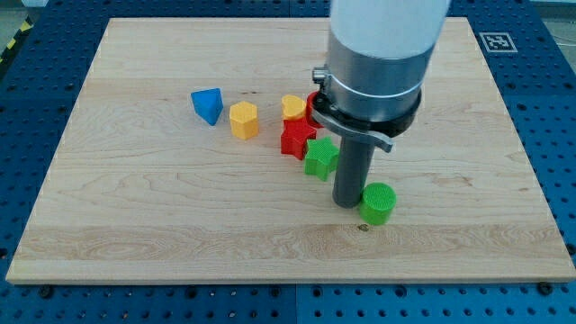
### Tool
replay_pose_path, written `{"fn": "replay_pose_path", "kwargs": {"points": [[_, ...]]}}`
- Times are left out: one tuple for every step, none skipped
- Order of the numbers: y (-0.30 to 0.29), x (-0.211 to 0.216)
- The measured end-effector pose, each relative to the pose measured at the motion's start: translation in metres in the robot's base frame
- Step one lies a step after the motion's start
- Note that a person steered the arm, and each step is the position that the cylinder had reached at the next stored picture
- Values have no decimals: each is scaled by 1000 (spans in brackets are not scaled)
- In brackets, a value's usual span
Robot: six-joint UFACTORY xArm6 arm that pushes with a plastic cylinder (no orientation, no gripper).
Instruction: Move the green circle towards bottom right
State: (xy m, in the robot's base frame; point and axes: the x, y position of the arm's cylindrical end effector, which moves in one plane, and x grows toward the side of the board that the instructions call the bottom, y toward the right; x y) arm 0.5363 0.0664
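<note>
Green circle (378, 202) beside my tip (347, 203)

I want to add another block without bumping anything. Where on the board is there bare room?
Free: the view's whole left side beyond the blue block, the bottom strip under the green circle, and the right side. Crowded: the middle, where yellow, red and green star blocks cluster by my tip.

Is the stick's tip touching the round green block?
Touching, it seems. In the camera view my tip sits right against the green circle on its left side, with no strip of board showing between them.
</note>
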Motion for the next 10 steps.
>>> {"fn": "replay_pose_path", "kwargs": {"points": [[16,2],[47,9],[52,9],[30,24],[50,35],[87,34],[90,33],[97,9],[118,-4],[133,23]]}}
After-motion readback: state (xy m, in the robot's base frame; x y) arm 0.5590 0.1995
